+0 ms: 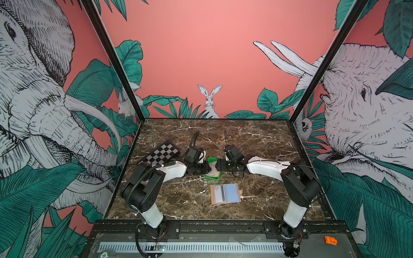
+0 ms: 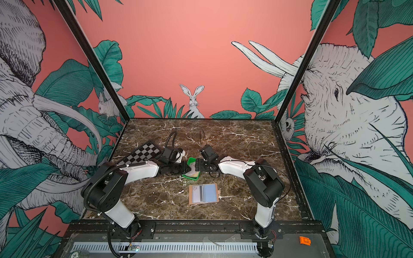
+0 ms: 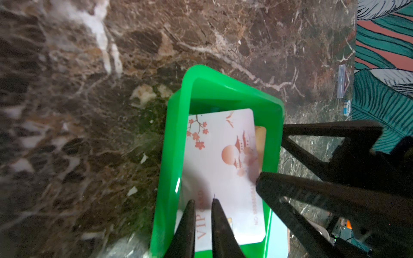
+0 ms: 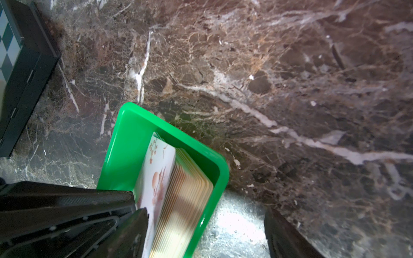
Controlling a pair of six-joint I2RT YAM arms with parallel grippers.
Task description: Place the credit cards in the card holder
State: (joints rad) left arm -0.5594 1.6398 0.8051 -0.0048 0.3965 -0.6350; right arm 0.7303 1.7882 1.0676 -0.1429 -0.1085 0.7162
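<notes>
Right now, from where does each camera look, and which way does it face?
Top views: high behind the arm bases, facing down over the table; left arm, right arm show.
Left wrist: on that arm, facing into the green tray; left gripper over the white card.
Right wrist: on that arm, facing the same tray; right gripper open astride it.
Shared: tray and white card.

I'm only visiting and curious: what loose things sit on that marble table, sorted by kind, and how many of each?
Green tray: 1
Card holder, lying open: 1
Checkered board: 1
Stack of cards in the tray: 1 stack, too many edges to count; the white top card is under the left gripper
Total: 4 kinds, single cards uncounted
</notes>
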